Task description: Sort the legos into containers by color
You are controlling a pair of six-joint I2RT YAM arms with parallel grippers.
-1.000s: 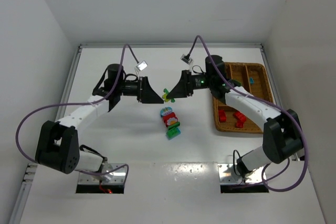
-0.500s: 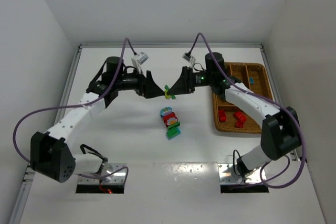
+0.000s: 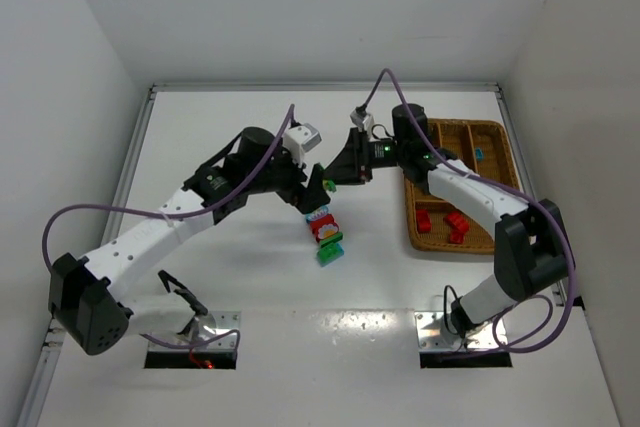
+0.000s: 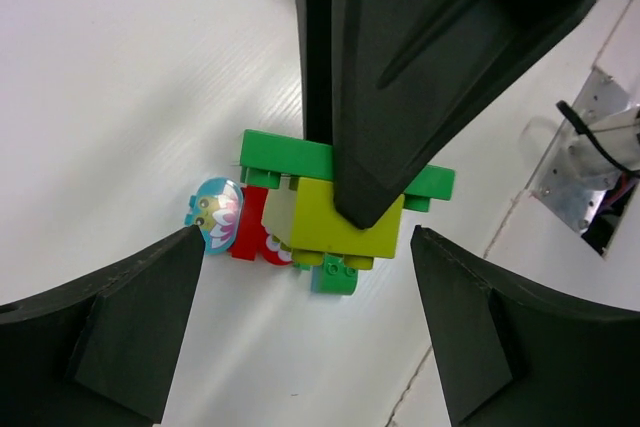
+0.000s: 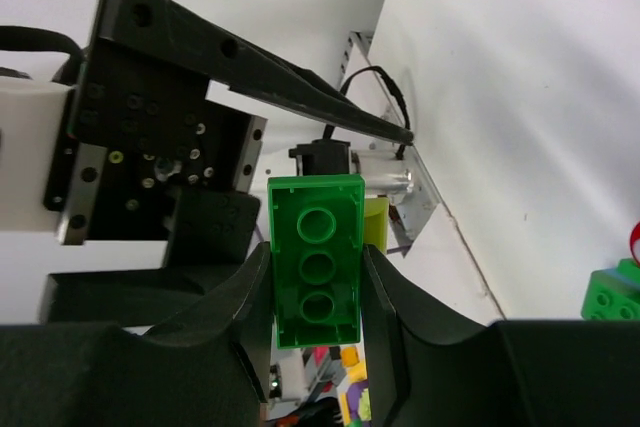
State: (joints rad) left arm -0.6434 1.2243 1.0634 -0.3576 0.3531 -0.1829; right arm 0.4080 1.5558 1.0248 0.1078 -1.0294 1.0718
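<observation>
Right gripper (image 5: pixel 315 277): clamped on a green brick (image 5: pixel 317 257), one finger against each long side, hollow underside facing the wrist camera. A lime brick (image 4: pixel 335 222) is joined to the green one. Both hang in the air above mid-table, clear of the surface.

Left gripper (image 4: pixel 308 232): jaws spread wide, holding nothing. It sits just beside the right gripper, and in its own wrist view the held green-and-lime pair lies between its two fingers and touches neither.

Table (image 3: pixel 230 277): a small stack of bricks (image 3: pixel 326 232) lies just below the two grippers (blue printed piece, then red, then green toward the near edge).

Wicker tray (image 3: pixel 500 162): at the right side of the table. Red bricks (image 3: pixel 445 222) sit in a near compartment and one teal brick (image 3: pixel 480 154) in a farther one.
</observation>
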